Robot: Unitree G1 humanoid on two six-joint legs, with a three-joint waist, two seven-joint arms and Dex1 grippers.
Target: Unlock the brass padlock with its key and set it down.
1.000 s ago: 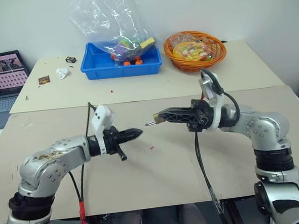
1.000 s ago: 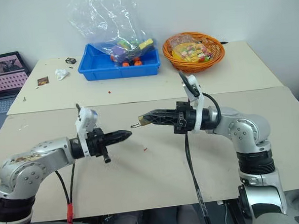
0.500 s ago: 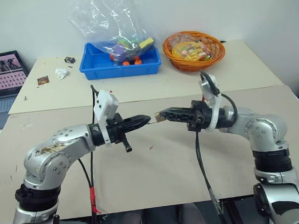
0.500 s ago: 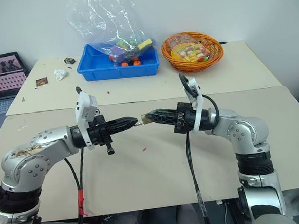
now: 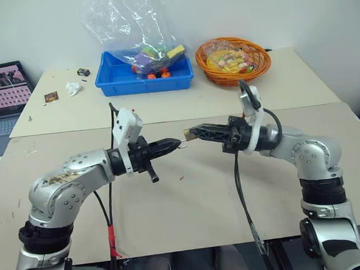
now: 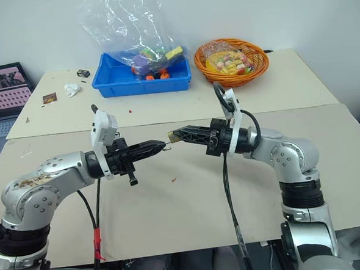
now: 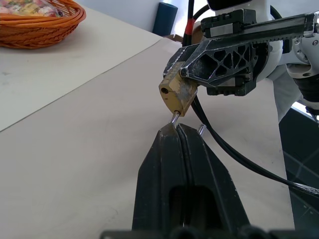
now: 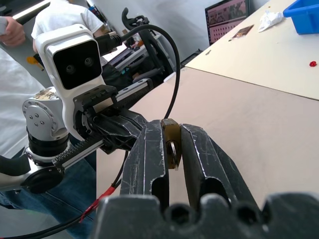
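The brass padlock (image 7: 177, 94), blocky and scuffed, sits clamped in the right gripper (image 7: 187, 74); left gripper (image 7: 178, 130) pinched together.

Right gripper (image 8: 172, 130) with both black fingers (image 8: 148, 149) closed on the brass padlock (image 8: 172, 137), held at the fingertips. Beyond the tips, the left gripper (image 8: 130, 130) points toward it, white camera block (image 8: 75, 59) above. A person (image 8: 30, 22) stands behind.

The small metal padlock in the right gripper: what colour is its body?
Golden brass, seen best in the left wrist view.
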